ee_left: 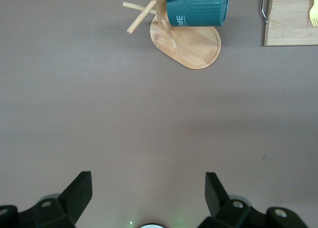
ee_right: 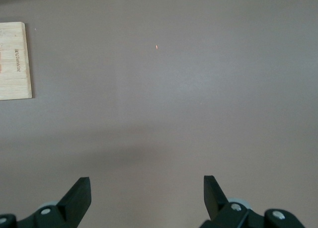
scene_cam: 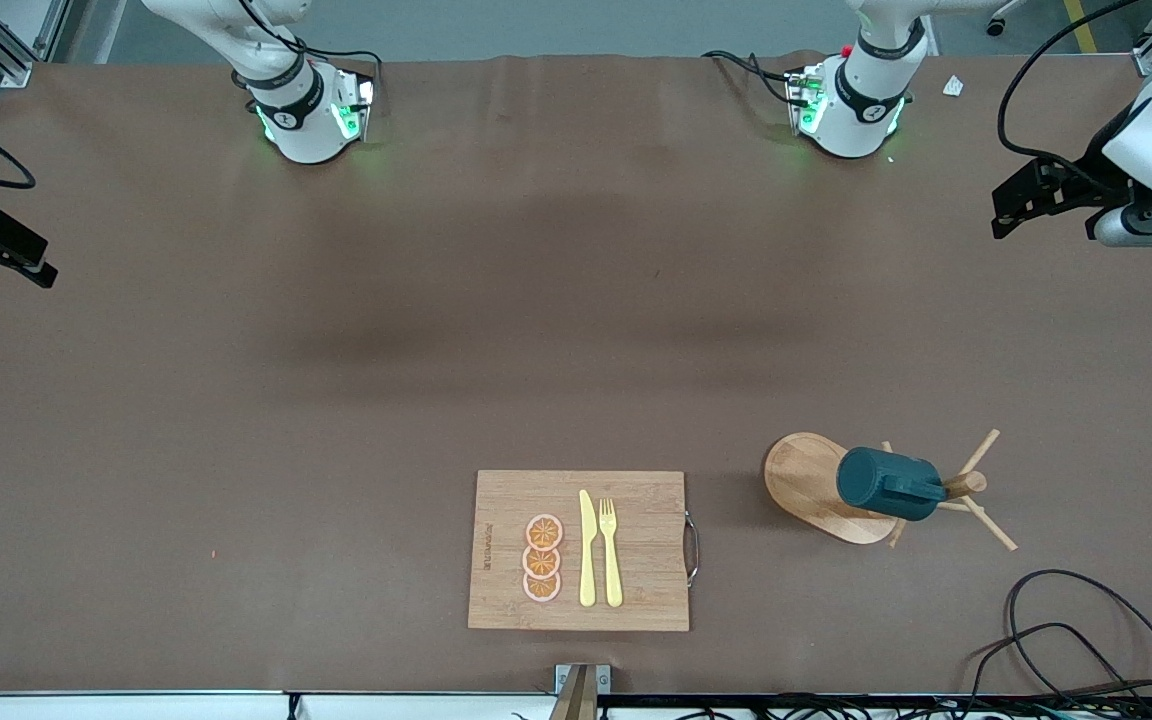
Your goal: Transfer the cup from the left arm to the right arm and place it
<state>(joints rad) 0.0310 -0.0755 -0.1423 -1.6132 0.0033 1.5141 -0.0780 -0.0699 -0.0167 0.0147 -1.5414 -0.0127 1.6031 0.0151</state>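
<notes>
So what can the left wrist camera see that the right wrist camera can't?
Only the left wrist view shows the cup hanging on the wooden peg stand, and a yellow fork tip. Only the right wrist view shows the printed end of the cutting board and a tiny orange speck. Both show brown table, part of the board, and open jaws.

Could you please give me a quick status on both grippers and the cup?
Left gripper, right gripper open, empty, over bare table. Cup hangs on peg stand. Nothing in the way.
</notes>
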